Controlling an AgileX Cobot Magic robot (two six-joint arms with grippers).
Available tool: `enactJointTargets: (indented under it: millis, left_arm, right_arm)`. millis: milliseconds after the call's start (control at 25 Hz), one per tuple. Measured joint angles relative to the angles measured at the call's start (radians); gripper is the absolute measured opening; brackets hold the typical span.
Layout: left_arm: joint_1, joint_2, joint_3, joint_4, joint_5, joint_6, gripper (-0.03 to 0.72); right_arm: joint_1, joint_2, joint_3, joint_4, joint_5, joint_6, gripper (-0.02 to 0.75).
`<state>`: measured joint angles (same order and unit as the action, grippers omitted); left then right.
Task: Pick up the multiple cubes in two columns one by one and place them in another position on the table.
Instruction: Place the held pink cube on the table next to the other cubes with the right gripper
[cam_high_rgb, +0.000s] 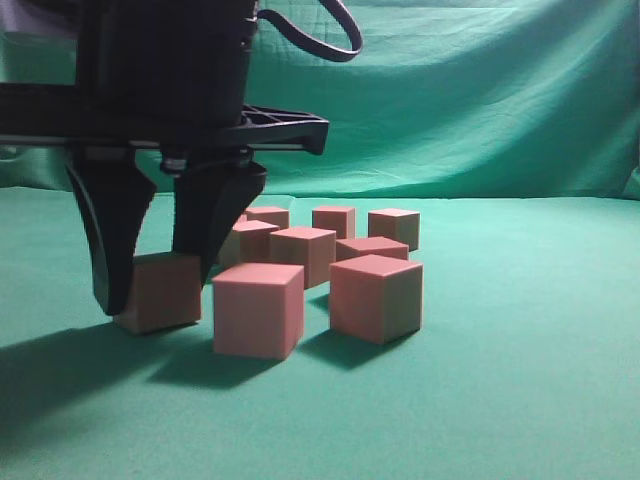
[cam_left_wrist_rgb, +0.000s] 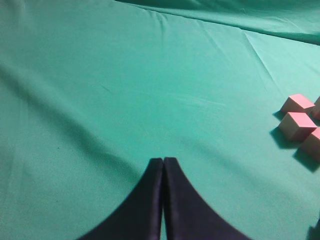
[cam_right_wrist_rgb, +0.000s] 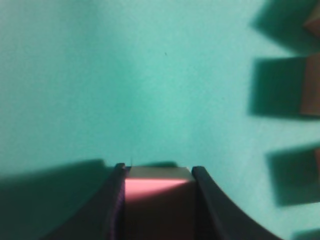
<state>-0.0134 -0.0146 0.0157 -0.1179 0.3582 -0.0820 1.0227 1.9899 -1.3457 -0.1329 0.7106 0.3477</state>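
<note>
1. Teal-green wrinkled cloth table (cam_high_rgb: 520, 380) runs back to a draped green backdrop (cam_high_rgb: 480, 90).
2. Ten small matte pinkish-red cubes (cam_high_rgb: 376, 296) show near centre.
3. Right black gripper (cam_high_rgb: 150, 275) clamps the near-left cube (cam_high_rgb: 160, 290), resting on the cloth.
4. Left black gripper (cam_left_wrist_rgb: 163, 162) is clenched, empty.

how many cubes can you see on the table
10 cubes show in the exterior view. One sits between the right gripper fingers at the left, two stand in front, and seven cluster behind. More may be hidden behind these.
</note>
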Motion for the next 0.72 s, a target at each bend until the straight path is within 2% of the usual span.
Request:
enactJointTargets:
  millis: [160, 440, 680, 720]
  left_arm:
    - [0.0, 0.0, 0.0, 0.0, 0.0, 0.0, 0.0]
    - [0.0, 0.0, 0.0, 0.0, 0.0, 0.0, 0.0]
    - [0.0, 0.0, 0.0, 0.0, 0.0, 0.0, 0.0]
    - [0.0, 0.0, 0.0, 0.0, 0.0, 0.0, 0.0]
  right_arm:
    - [0.0, 0.0, 0.0, 0.002, 0.0, -0.004, 0.255]
    - [0.0, 0.001, -0.014, 0.028, 0.021, -0.014, 0.573]
    - [0.0, 0.002, -0.222, 0.03, 0.225, -0.054, 0.566]
    - [0.0, 0.002, -0.278, 0.03, 0.275, -0.055, 0.503]
